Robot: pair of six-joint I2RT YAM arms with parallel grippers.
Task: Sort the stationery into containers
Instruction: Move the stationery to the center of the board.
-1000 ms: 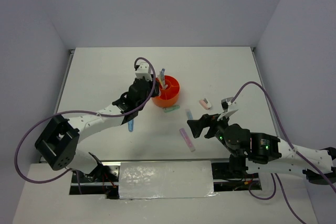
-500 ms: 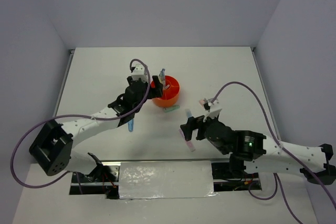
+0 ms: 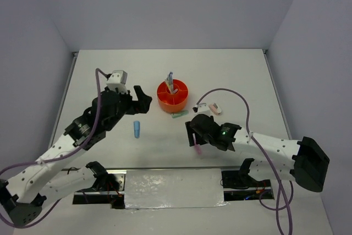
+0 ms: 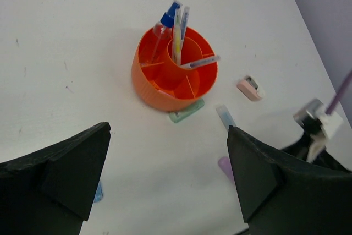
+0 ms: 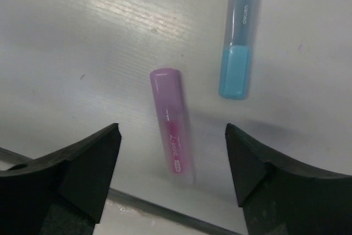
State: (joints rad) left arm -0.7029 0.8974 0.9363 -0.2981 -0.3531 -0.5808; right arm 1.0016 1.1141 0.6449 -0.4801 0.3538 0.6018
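Observation:
The orange container (image 3: 172,96) stands mid-table with several pens (image 4: 179,31) upright in it. My left gripper (image 3: 142,97) hovers to its left, open and empty (image 4: 168,129). A blue marker (image 3: 136,129) lies below that gripper. A green marker (image 4: 187,111) rests against the container's near side, and a pink eraser (image 4: 250,88) lies to the right. My right gripper (image 3: 193,134) is low over a pink marker (image 5: 173,125), jaws open on either side without touching it (image 5: 171,127). A blue-capped pen (image 5: 239,42) lies just beyond.
The table's front edge (image 5: 137,207) runs close in front of the pink marker. The right arm's cable (image 3: 225,93) loops above the eraser. Side walls (image 3: 33,53) close the table in on the left and right.
My left gripper has opened and pulled back left from the container. My right gripper has swung left and down over the pink marker, its jaws narrowing a little.

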